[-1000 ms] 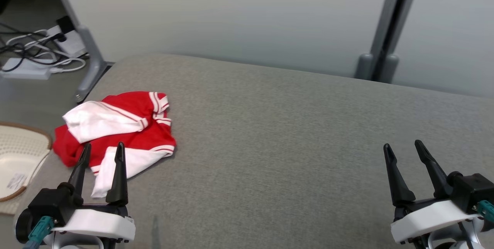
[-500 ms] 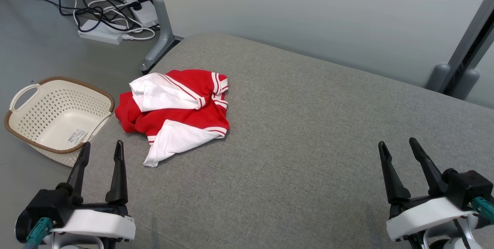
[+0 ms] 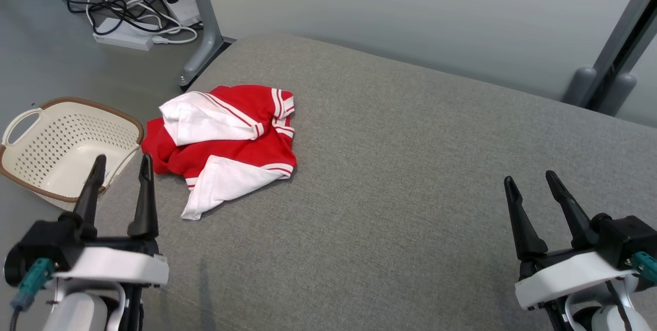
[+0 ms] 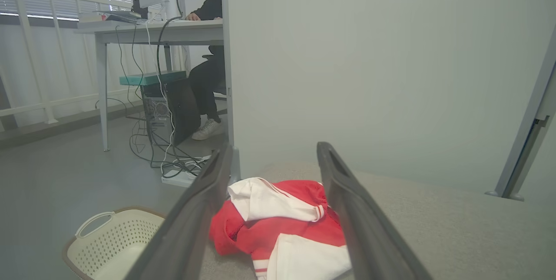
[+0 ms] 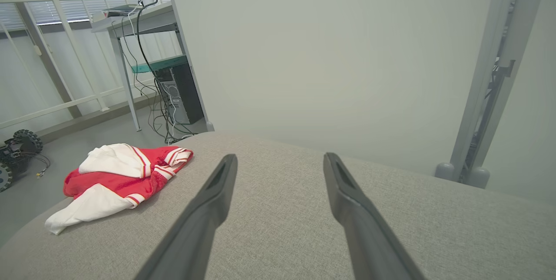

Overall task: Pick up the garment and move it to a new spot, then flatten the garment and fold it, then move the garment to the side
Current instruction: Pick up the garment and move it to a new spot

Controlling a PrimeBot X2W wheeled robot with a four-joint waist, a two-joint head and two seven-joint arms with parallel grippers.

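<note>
A crumpled red and white garment [image 3: 223, 143] lies in a heap near the left end of the grey padded surface [image 3: 410, 177]. It also appears between the fingers in the left wrist view [image 4: 282, 223] and at the left in the right wrist view [image 5: 117, 178]. My left gripper [image 3: 121, 163] hovers open just short of the garment, by the surface's left edge, nothing between its fingers. Far to the right, my right gripper [image 3: 531, 179] stands open and empty over bare fabric.
A cream perforated basket [image 3: 61, 149] with a brown rim sits on the floor left of the surface. Cables and a power strip [image 3: 126, 38] lie on the floor behind it. A grey partition wall [image 3: 410, 13] runs along the far edge, with a post [image 3: 611, 64] at right. A seated person's legs [image 4: 206, 93] show beyond a desk.
The head camera has swung left, bringing the basket and floor cables into view. The left gripper has risen a little in the picture. The garment lies as before.
</note>
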